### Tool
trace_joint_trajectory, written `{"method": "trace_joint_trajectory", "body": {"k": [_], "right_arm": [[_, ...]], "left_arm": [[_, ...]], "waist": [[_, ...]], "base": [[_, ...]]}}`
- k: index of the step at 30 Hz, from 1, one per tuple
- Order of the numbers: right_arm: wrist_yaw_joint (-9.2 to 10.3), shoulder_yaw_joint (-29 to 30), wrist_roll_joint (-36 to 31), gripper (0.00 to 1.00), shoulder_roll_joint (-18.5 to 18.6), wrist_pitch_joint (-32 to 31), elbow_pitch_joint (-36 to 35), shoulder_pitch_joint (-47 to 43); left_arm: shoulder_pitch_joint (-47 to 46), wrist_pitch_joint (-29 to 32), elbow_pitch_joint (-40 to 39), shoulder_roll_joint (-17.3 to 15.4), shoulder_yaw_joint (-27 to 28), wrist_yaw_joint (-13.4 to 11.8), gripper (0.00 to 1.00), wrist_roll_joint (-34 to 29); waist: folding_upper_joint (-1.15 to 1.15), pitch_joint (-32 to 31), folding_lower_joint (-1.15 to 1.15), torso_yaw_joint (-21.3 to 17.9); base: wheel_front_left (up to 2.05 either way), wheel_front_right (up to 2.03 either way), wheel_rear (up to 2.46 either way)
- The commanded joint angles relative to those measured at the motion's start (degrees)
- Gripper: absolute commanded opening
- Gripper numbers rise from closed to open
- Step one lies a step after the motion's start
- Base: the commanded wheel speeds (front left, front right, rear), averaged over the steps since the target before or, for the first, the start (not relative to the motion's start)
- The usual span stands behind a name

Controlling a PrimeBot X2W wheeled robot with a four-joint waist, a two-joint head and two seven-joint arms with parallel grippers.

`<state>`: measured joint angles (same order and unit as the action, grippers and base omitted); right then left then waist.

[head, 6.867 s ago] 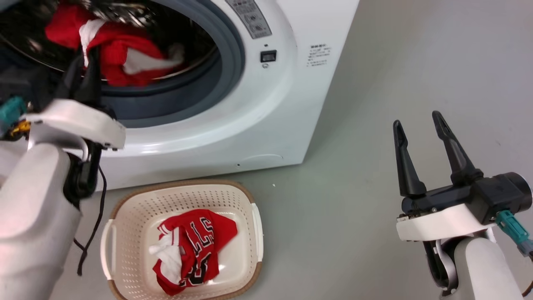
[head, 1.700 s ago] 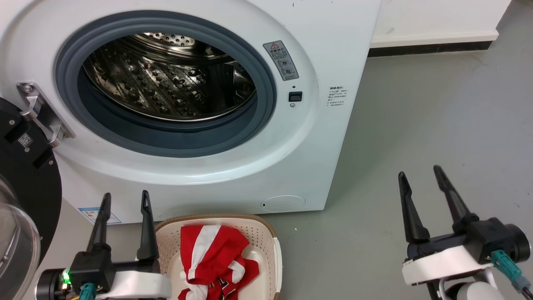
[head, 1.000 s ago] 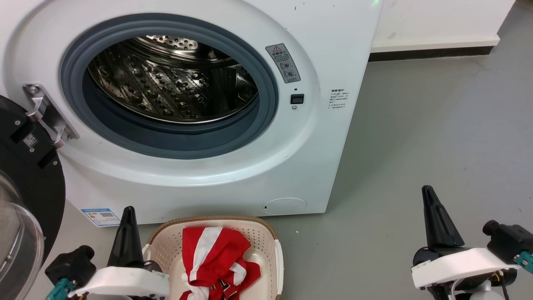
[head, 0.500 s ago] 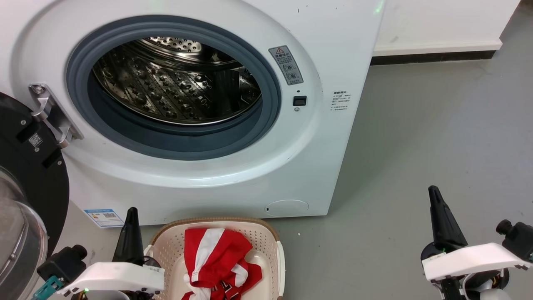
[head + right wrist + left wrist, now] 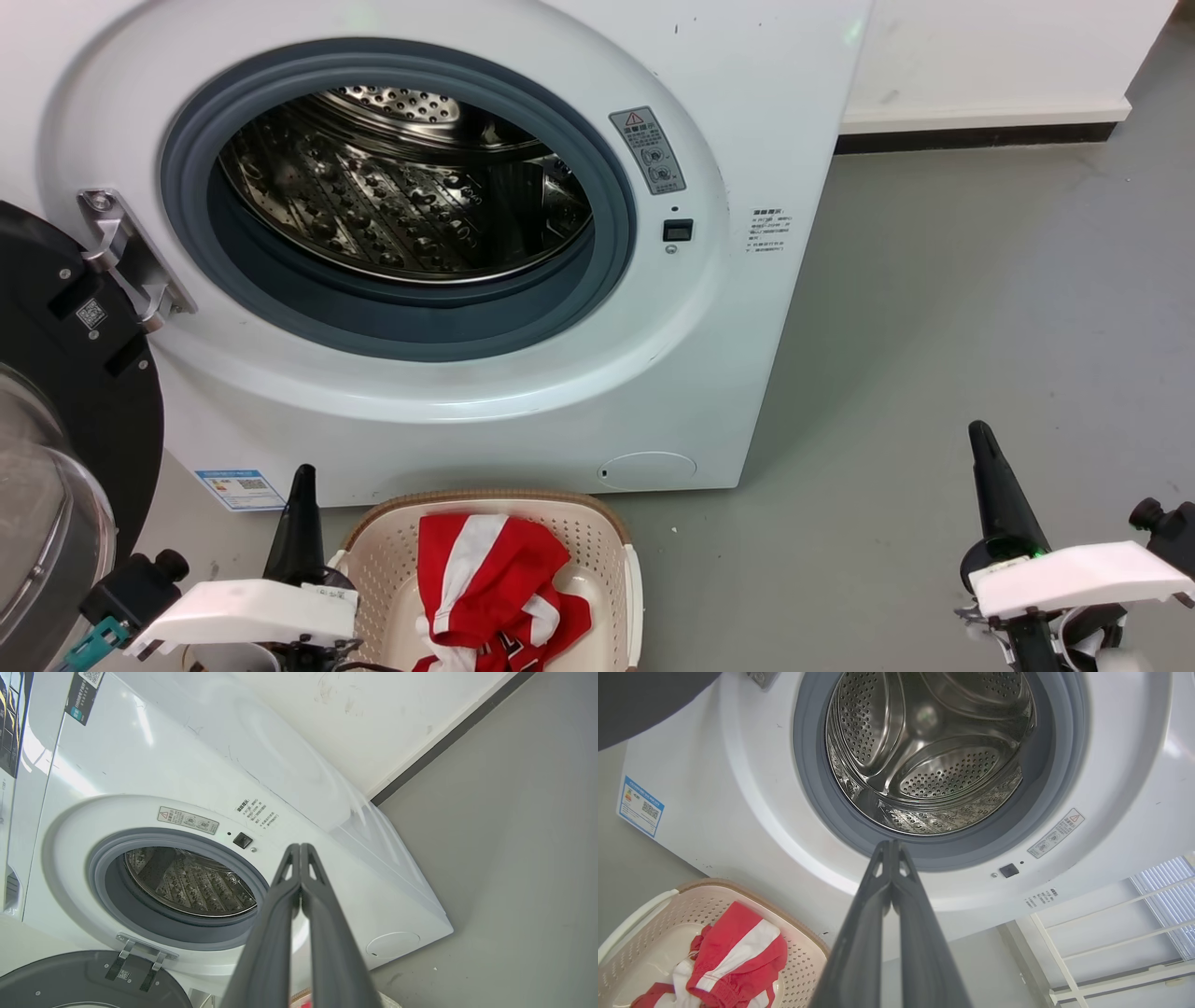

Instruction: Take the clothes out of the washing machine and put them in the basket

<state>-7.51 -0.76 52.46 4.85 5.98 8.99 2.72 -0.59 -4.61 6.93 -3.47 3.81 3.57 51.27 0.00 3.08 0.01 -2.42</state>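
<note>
With the left pincer (image 5: 302,481) and right pincer (image 5: 980,439) both pressed together on nothing, the task looks finished: the drum (image 5: 401,215) of the washing machine (image 5: 709,327) ahead of them shows bare steel, and the clothes (image 5: 485,579) lie in the basket (image 5: 485,497) just right of the left pincer.

Warning-triangle sticker (image 5: 647,149) on washing machine (image 5: 467,429); print seemingly illegible.
</note>
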Motion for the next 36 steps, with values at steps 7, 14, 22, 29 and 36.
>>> {"method": "trace_joint_trajectory", "body": {"k": [7, 14, 22, 29, 36], "right_arm": [[0.01, 0.60, 6.18, 0.00, 0.37, -1.36, 0.21, 1.73], [0.01, 1.05, 11.00, 0.00, 0.40, -2.46, 0.83, 2.03], [0.01, 1.56, 16.12, 0.00, 0.39, -3.70, 1.44, 2.38], [0.01, 2.01, 20.21, 0.00, 0.35, -4.72, 1.99, 2.65], [0.02, 2.50, 24.09, 0.00, 0.29, -5.75, 2.54, 2.62]], "left_arm": [[-1.88, 1.45, 0.49, -0.49, 0.22, 0.88, 0.00, 5.95], [-2.51, 2.57, 1.35, -0.51, 0.40, 1.28, 0.00, 10.72], [-2.97, 3.87, 2.28, -0.50, 0.61, 1.71, 0.00, 15.80], [-3.53, 4.89, 3.05, -0.48, 0.79, 2.07, 0.00, 19.93], [-3.88, 5.86, 3.75, -0.45, 0.96, 2.49, 0.00, 23.81]], "waist": [[0.00, -0.27, -0.01, 0.23], [0.00, -0.54, -0.01, 0.45], [0.00, -0.84, -0.01, 0.71], [0.00, -1.11, -0.01, 0.93], [0.00, -1.37, -0.01, 1.15]], "base": [[0.00, 0.00, 0.00], [0.00, 0.00, 0.00], [0.00, 0.00, 0.00], [0.00, 0.00, 0.00], [0.00, 0.00, 0.00]]}}
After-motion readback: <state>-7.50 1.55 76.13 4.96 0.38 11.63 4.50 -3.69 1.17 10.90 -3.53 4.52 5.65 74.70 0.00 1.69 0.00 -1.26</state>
